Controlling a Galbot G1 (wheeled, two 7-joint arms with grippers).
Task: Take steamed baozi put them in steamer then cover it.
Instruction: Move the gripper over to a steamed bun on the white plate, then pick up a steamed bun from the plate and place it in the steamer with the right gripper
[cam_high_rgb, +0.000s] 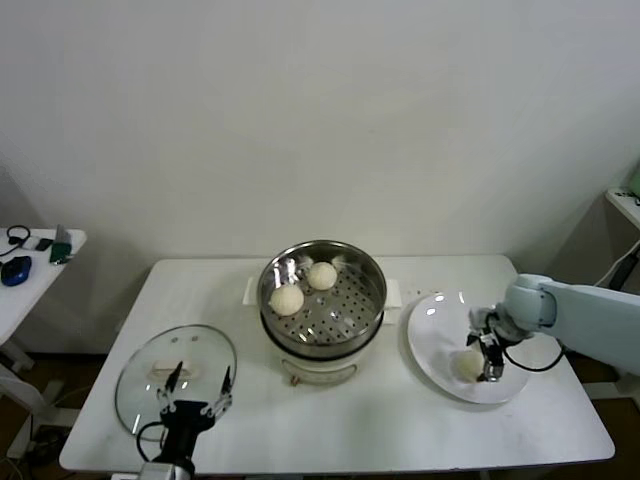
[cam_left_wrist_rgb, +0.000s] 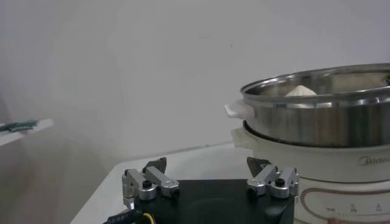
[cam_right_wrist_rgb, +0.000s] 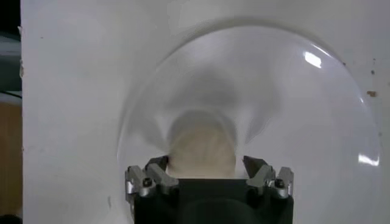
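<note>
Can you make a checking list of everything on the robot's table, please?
Surface: white table.
Job's things: two baozi in the steamer; one baozi on the plate; glass lid flat on the table.
Clutter: nothing seen.
Claws: right claw around the plate's baozi, grip not confirmed; left claw open over the lid.
Cables: black cable at the right wrist.
Surroundings: white wall; side table with small items.

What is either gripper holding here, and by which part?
Left gripper holds nothing. Right gripper straddles a bun on the plate; a firm grip cannot be told.
</note>
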